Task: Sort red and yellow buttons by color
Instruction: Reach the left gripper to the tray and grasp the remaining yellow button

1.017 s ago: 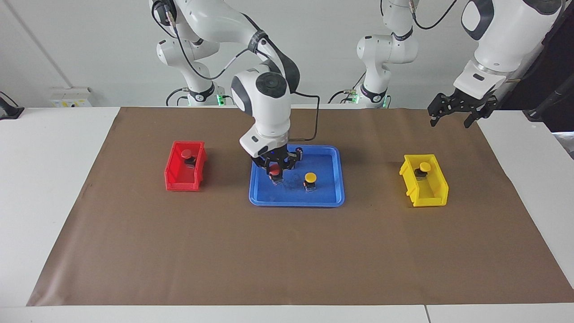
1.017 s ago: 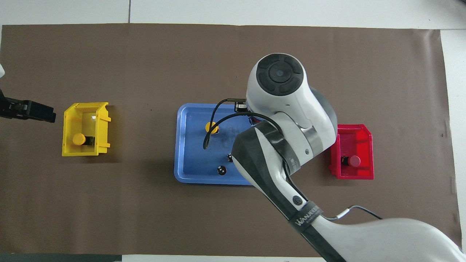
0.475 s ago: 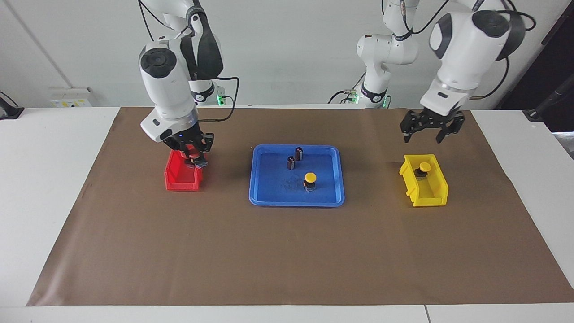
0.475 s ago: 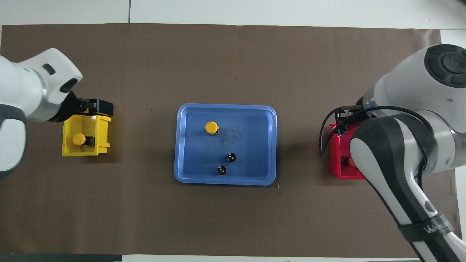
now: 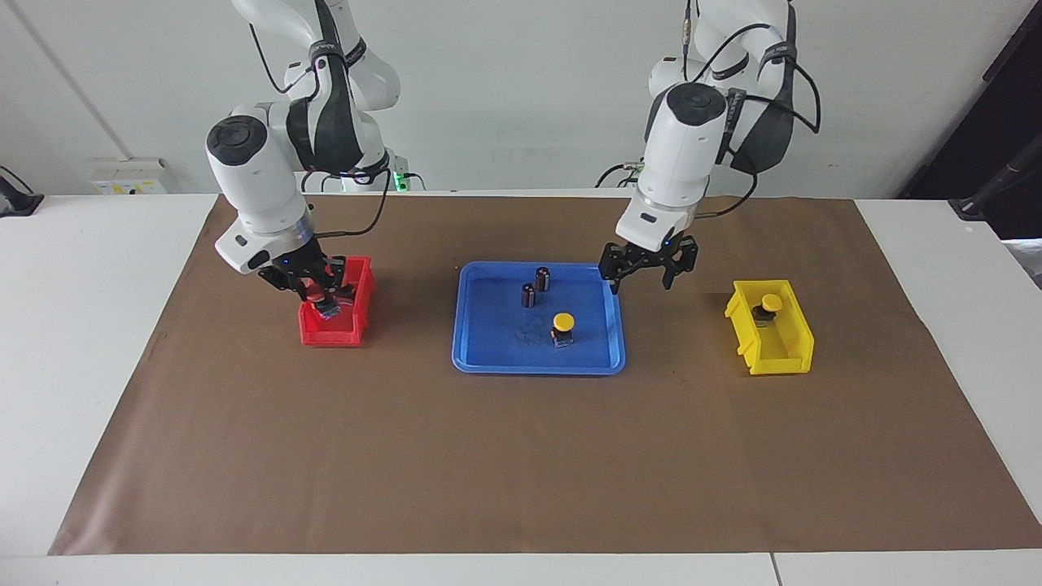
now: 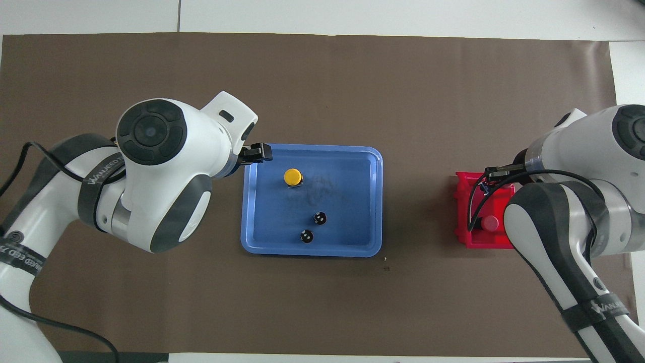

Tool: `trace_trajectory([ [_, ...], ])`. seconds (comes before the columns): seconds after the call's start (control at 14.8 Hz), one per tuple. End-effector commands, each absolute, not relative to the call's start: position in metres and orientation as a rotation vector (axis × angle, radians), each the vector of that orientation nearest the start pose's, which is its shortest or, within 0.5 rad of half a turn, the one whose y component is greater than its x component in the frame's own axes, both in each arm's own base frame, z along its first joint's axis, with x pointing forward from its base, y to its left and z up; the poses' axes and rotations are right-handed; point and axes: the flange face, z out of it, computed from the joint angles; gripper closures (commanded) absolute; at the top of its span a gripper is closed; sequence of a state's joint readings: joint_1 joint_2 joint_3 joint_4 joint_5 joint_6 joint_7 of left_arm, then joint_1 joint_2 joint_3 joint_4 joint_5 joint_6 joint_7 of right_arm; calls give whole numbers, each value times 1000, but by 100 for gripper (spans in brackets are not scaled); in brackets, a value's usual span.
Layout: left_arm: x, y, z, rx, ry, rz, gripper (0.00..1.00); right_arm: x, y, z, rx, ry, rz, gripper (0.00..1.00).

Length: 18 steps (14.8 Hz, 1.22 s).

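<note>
My right gripper [image 5: 324, 299] is above the red bin [image 5: 360, 286], shut on a red button whose dark base [image 5: 328, 309] shows between the fingers. Another red button [image 6: 490, 222] lies in the red bin [image 6: 466, 238] in the overhead view. One yellow button [image 5: 562, 324] stands in the blue tray [image 5: 537, 368]; it also shows in the overhead view [image 6: 293, 177]. A second yellow button [image 5: 770, 304] sits in the yellow bin [image 5: 773, 358]. My left gripper [image 5: 647, 267] is open and empty, over the tray's edge toward the left arm's end.
Two dark capless cylinders [image 5: 542, 278] [image 5: 528, 295] stand in the tray, nearer to the robots than the yellow button. A brown mat [image 5: 521, 456] covers the table. In the overhead view the left arm hides the yellow bin.
My right gripper carried the red button from the tray to the red bin. My left gripper swung from past the yellow bin to the tray's edge.
</note>
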<state>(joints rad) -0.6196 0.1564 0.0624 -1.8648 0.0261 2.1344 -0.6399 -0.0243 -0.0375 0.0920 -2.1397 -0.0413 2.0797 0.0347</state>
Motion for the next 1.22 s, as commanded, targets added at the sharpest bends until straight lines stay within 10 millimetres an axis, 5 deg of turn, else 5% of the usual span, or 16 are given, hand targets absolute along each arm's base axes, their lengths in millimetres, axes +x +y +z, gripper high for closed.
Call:
trace_trajectory([
  [0.0, 534, -351, 423, -3177, -181, -208, 0, 509, 30, 409, -3166, -92, -13, 80],
  [0.14, 529, -360, 417, -3194, -194, -181, 0, 507, 27, 397, -3164, -84, -46, 80],
  [0.41, 505, -408, 375, -3200, -216, -117, 0, 505, 25, 378, -3161, -90, -61, 80],
  [0.75, 501, -411, 355, -3178, -202, -77, 2, 494, 20, 351, -3159, -80, -92, 79],
  [0.95, 500, -409, 353, -3170, -213, -60, 14, 496, 20, 354, -3160, -79, -92, 36],
  [1.15, 500, -412, 355, -3164, -294, -54, 32, 516, 21, 379, -3162, -78, -13, 19],
])
